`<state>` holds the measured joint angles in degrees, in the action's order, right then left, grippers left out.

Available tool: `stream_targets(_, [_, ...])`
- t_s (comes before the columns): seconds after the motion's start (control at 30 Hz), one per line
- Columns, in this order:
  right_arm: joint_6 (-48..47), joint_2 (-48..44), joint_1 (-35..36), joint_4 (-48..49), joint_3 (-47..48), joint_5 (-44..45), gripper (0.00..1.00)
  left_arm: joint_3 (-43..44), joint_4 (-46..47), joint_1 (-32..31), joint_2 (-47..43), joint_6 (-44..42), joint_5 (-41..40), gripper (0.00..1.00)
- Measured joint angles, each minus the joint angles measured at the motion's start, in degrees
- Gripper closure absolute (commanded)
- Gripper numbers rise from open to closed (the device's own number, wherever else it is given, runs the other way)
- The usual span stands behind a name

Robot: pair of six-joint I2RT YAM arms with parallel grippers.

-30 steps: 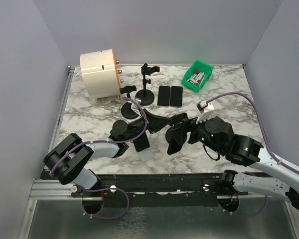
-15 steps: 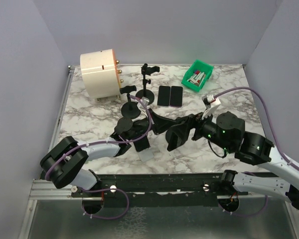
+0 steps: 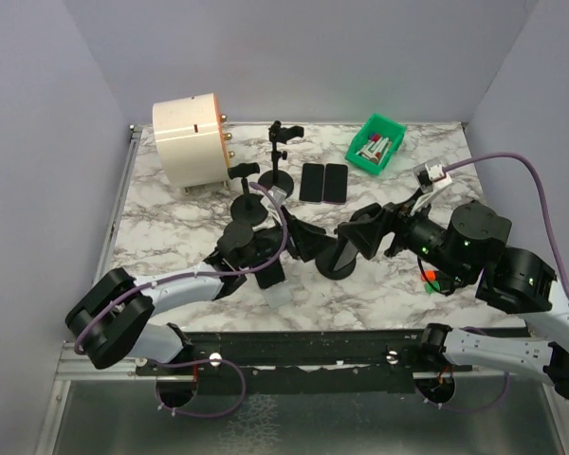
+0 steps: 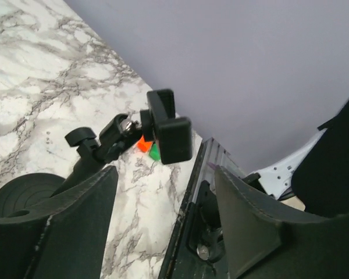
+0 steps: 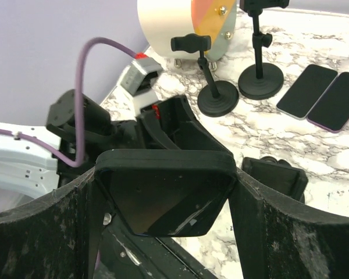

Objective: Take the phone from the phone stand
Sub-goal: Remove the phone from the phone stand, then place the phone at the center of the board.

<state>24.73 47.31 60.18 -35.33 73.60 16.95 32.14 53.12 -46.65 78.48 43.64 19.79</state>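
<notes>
Item: right pincer [image 5: 166,180] — jaws set wide, closed across the width of the phone [image 5: 163,200], both fingers pressed against its long edges. Phone: dark glossy slab with rounded corners and a matte black rim, held clear of the phone stand [image 4: 168,136] and tilted just above it in the overhead view. Left pincer [image 4: 163,174]: jaws parted, nothing between them, fingers to either side of the stand without visible contact. The left wrist view alone shows the stand's clamp head vacant: a boxy black bracket on a knuckled joint with a knurled knob, rising from a round black base. Small red and green pieces [image 4: 148,148] lie behind it. The right wrist view alone shows the phone's reflective face and the rough, scuffed inner surfaces of the fingers [image 5: 35,232]. The overhead view gives the whole layout — marbled white-and-grey surface [image 3: 171,218], cream cylindrical drum [image 3: 190,140] at the far left, and green bin [image 3: 376,144] at the far right. Two flat phones [image 3: 312,183] lie side by side between them. Two further stands [image 5: 218,87] with disc bases stand beside the drum.
</notes>
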Motion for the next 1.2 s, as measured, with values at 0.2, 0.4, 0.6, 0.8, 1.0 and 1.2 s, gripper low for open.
stream_targets(0.2, [-1.2, 1.1, 0.0, -2.0, 1.6, -0.2, 1.00, 0.0, -3.3, 0.0, -8.2, -2.0, -2.1, 0.01])
stream_targets(0.4, [-2.1, 2.8, 0.0, -2.6, 4.5, -0.8, 1.00, 0.0, -8.5, 0.0, -22.1, -10.3, -5.6, 0.01])
stream_targets(0.6, [-2.2, 7.2, 0.0, -5.7, 9.9, -0.8, 1.00, 4.0, -20.7, 0.0, -29.2, -20.0, -3.9, 0.01])
stream_targets(0.8, [-1.4, 12.8, 0.0, -8.2, 14.4, -0.6, 1.00, 9.9, -29.4, 0.0, -28.1, -25.7, 5.3, 0.01])
stream_targets(1.0, [0.2, 15.4, 0.0, -10.0, 15.0, 0.0, 1.00, 12.2, -34.3, 0.0, -25.8, -26.8, 10.6, 0.13])
stream_targets(1.2, [1.1, 16.8, 0.0, -11.1, 15.5, 1.1, 1.00, 15.1, -37.2, 0.0, -23.6, -26.3, 12.1, 0.38])
